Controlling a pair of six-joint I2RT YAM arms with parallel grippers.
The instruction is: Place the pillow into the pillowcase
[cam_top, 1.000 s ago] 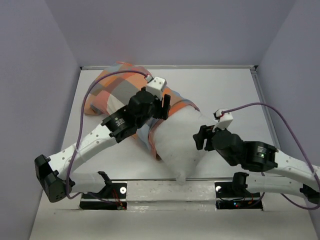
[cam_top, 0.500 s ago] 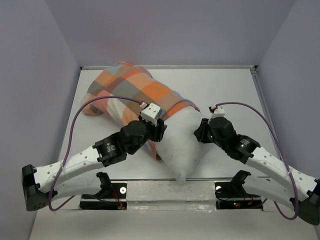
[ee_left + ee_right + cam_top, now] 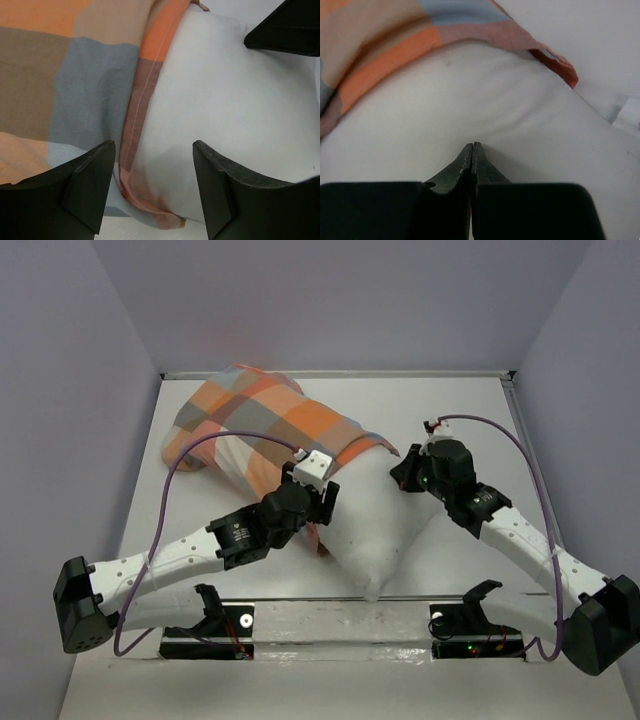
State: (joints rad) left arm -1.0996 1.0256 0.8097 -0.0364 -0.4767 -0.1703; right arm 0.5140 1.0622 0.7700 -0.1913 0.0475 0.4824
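The checked pillowcase (image 3: pixel 255 420) lies at the back left with the white pillow (image 3: pixel 375 530) partly inside it, the pillow's near end sticking out toward the front. My left gripper (image 3: pixel 322 502) is open over the pillowcase's orange hem (image 3: pixel 145 100), which runs between its fingers (image 3: pixel 90 185) beside the pillow (image 3: pixel 230 100). My right gripper (image 3: pixel 405 472) is shut, nothing showing between its fingers. Its tips (image 3: pixel 471 146) press into the pillow (image 3: pixel 470 95) just below the pillowcase's edge (image 3: pixel 395 45).
The white table (image 3: pixel 470 410) is walled at the back and both sides. A metal strip (image 3: pixel 340 618) with both arm bases runs along the near edge. Purple cables loop above each arm. The right gripper's dark finger (image 3: pixel 290 30) shows in the left wrist view.
The left gripper came down from over the pillowcase to its hem at the pillow's left side. The right gripper moved back along the pillow's right side and closed.
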